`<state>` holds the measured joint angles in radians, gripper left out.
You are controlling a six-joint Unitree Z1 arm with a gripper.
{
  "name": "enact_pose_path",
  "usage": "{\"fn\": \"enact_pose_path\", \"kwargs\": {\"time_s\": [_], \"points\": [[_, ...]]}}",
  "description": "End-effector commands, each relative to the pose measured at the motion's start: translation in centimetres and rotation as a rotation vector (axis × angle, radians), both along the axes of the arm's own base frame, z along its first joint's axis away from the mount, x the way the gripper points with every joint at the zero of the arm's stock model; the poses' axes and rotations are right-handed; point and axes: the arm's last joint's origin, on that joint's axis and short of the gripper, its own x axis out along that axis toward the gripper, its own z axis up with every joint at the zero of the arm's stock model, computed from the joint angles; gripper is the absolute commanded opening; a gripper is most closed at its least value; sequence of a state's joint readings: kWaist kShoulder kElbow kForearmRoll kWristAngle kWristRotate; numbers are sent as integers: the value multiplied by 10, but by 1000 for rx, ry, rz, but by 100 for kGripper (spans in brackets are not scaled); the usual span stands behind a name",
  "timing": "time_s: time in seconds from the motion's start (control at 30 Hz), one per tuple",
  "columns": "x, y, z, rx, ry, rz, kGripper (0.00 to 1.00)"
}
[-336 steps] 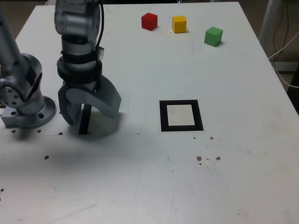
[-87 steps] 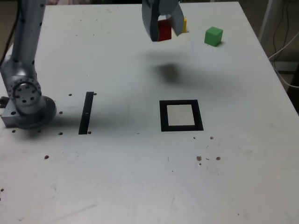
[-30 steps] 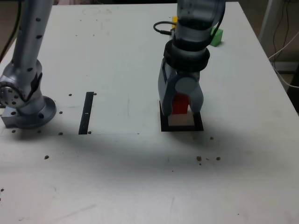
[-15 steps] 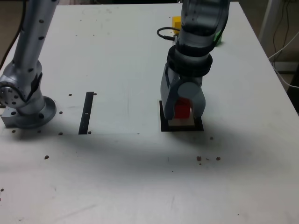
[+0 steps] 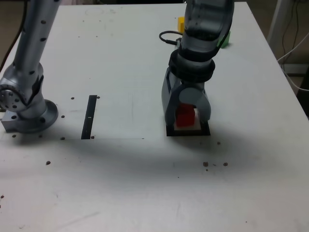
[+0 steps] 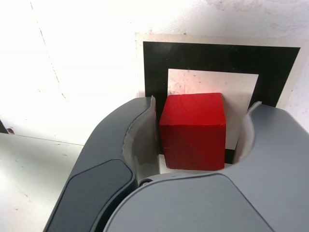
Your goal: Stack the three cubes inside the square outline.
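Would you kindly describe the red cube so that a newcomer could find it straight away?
Start at the white table and find the black square outline toward the exterior view's right. The red cube sits over its white centre, between the fingers of the grey pincer. It is the only red thing; the yellow cube and green cube lie at the table's far edge, mostly hidden behind the arm.
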<state>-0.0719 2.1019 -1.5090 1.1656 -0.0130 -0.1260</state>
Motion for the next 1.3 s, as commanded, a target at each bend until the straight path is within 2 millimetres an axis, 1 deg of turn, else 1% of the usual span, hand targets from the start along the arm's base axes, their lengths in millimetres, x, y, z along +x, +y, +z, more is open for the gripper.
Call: {"fn": "enact_pose_path", "kwargs": {"time_s": [0.0, 0.17, 0.33, 0.5, 0.63, 1.0, 1.27], "points": [[0, 0, -1, -2, 1, -1, 97], [-3, 1, 5, 8, -7, -4, 99], [-12, 7, 18, 36, -9, 3, 99], [-22, 26, 35, 66, -8, 25, 99], [-25, 44, 42, 78, -16, 36, 99], [-27, 97, 51, 93, -22, 49, 100], [-19, 123, 53, 92, -34, 54, 100]]}}
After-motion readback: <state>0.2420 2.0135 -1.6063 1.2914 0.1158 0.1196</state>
